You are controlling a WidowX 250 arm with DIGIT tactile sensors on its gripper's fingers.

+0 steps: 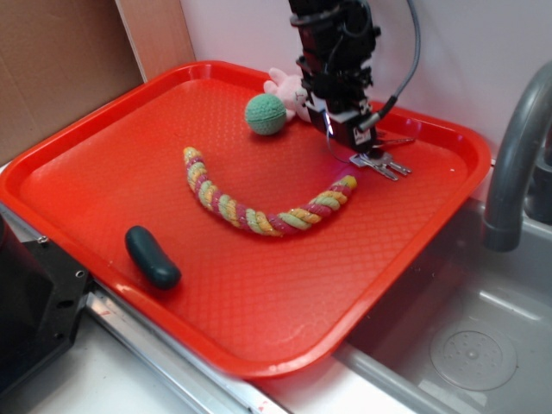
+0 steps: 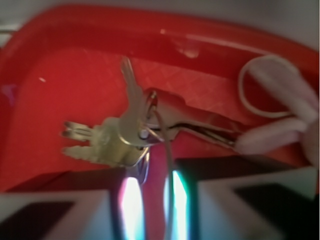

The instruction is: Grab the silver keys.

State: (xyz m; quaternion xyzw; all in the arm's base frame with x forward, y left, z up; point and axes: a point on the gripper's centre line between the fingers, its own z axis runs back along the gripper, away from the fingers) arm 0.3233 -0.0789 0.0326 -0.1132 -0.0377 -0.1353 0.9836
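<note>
We find the gripper (image 1: 349, 142) just above the silver keys (image 1: 380, 163), at the red tray's (image 1: 129, 185) two o'clock; its clench state we cannot tell.

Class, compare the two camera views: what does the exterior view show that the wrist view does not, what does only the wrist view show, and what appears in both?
Only the exterior view shows the green ball, braided rope toy, dark oblong object, faucet and the hand from outside. Only the wrist view shows each key's shape and the wire ring up close. Both show the silver keys, the red tray and the pink plush.
</note>
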